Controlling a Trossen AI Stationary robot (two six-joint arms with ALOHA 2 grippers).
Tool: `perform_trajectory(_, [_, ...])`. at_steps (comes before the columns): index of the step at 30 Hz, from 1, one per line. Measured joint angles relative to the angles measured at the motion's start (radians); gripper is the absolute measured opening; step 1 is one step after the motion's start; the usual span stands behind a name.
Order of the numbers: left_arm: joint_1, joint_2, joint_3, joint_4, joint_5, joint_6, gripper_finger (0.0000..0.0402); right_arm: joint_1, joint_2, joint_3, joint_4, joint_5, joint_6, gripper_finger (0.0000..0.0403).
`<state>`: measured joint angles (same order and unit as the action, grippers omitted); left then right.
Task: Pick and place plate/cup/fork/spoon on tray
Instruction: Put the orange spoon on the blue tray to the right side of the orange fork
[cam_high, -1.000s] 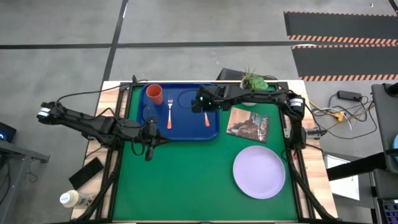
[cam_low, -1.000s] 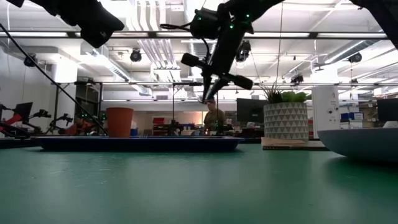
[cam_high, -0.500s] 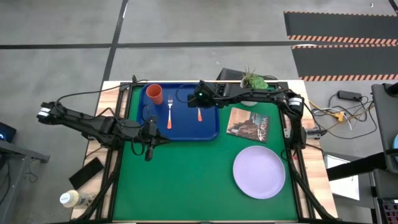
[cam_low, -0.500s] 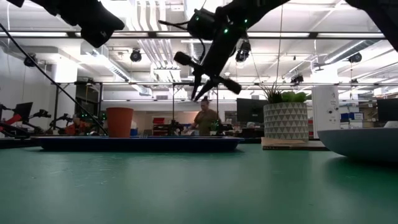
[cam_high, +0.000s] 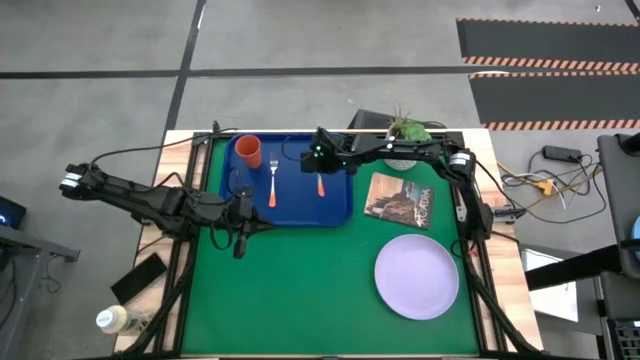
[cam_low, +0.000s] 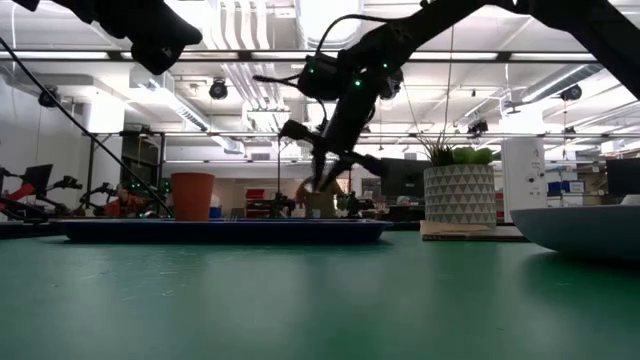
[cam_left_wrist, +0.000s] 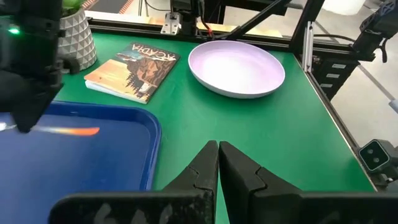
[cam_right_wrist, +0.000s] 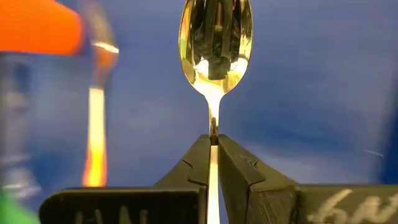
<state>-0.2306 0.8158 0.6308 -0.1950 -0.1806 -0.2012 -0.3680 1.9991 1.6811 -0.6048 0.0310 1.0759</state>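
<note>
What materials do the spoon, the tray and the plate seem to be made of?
The spoon: its bowl looks like polished metal, mirror-bright with reflections; its handle is orange, probably plastic. The tray: dark blue, with an evenly coloured surface and rounded rim, likely moulded plastic. The plate: pale lavender, smooth with a soft sheen; plastic or glazed ceramic, I cannot tell which.

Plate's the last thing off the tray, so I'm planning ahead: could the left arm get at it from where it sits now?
Probably yes: bare green mat lies between the shut left gripper and the plate, nothing on it. But it's a long stretch; the right arm is nearer.
</note>
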Motion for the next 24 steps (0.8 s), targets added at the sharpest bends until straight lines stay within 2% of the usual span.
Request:
perform_trajectory(4, [0.0,0.0,0.0,0.0,0.0,0.0,0.0,0.001,0.0,0.003,-0.131,0.099,-0.012,0.0012])
perform_trajectory(8, [0.0,0.0,0.0,0.0,0.0,0.0,0.0,0.002,0.0,0.0,-0.176,0.128,-0.007,0.0012])
perform_trajectory(15, [0.0,0.0,0.0,0.0,0.0,0.0,0.0,0.011,0.011,-0.001,-0.173,0.155,0.005,0.0012])
perform_trajectory(24, [0.0,0.0,0.0,-0.001,0.0,0.0,0.0,0.021,0.099,-0.001,-0.167,0.136,0.031,0.0012])
